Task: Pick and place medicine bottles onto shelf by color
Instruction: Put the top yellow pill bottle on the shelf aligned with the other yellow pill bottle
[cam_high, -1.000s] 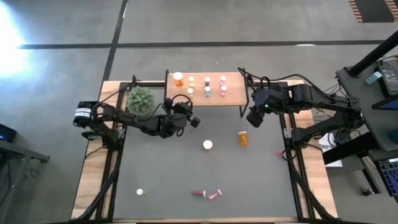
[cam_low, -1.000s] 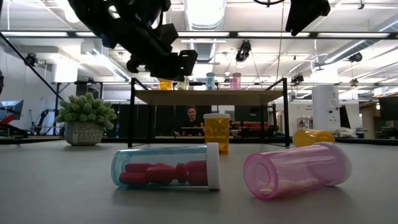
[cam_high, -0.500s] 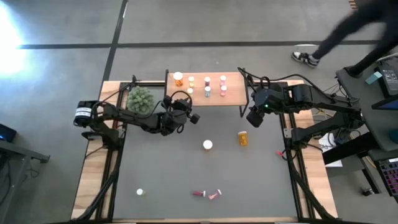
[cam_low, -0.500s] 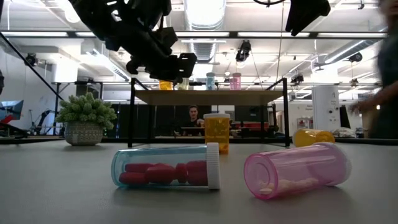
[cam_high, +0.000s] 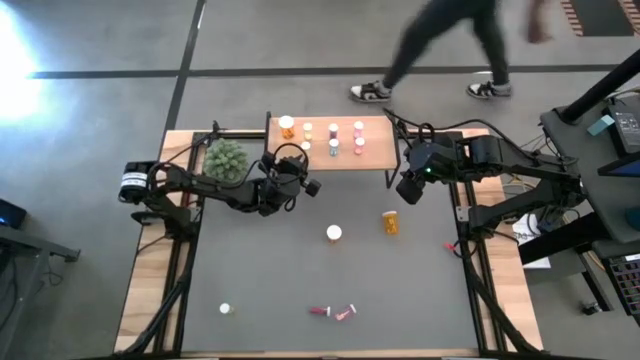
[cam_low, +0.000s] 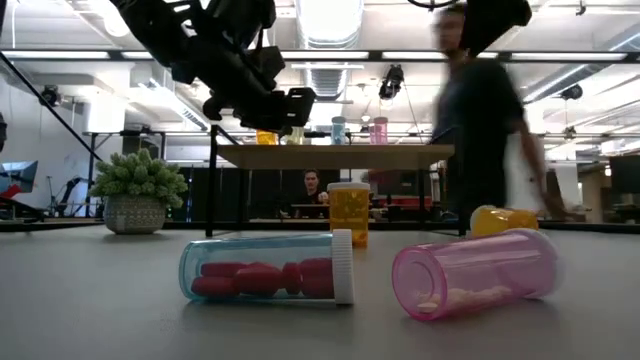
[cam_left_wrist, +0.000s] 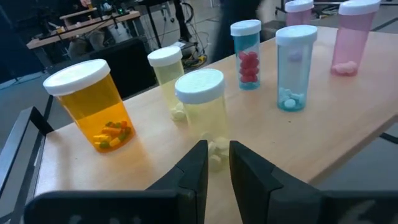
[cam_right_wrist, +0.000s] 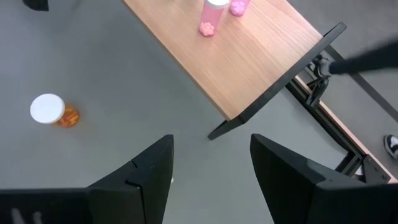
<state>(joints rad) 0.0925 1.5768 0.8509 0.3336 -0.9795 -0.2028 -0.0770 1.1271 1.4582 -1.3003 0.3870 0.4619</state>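
Left end effector (cam_left_wrist: 216, 163), nearly closed & empty, faces pale-yellow white-capped plastic bottle (cam_left_wrist: 204, 106): likely light, slick; grip mid-body.

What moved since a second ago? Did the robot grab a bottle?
No grab. The left gripper moved a little toward the shelf, holding nothing. A person came walking past behind the table. The right gripper, open, and the orange bottle on the table stayed where they were.
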